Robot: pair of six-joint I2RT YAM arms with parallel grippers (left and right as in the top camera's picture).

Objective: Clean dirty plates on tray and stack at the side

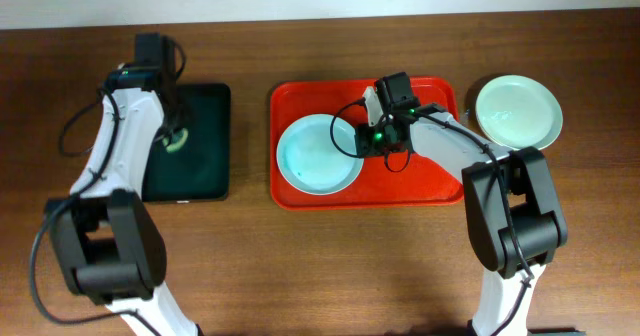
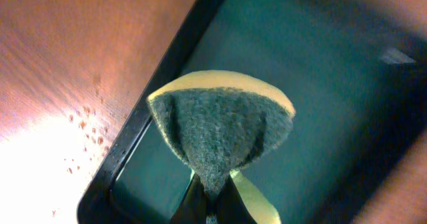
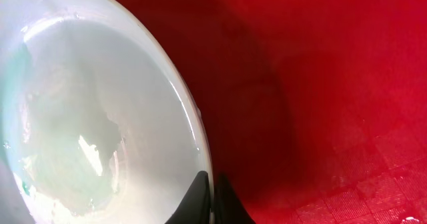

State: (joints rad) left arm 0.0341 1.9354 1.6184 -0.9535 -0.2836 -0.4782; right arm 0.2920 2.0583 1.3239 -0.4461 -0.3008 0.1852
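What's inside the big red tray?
One pale plate sits in the red tray, toward its left. The right gripper pinches its rim with its fingers. The tray floor under the plate is covered, so I cannot see it.

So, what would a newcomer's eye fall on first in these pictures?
First the red tray in the middle of the table, with a pale plate on its left half, whose right rim the right pincer pinches. Next the sponge, yellow and grey-green, folded in the left pincer above the black tray at the left. A second plate lies on the table right of the red tray.
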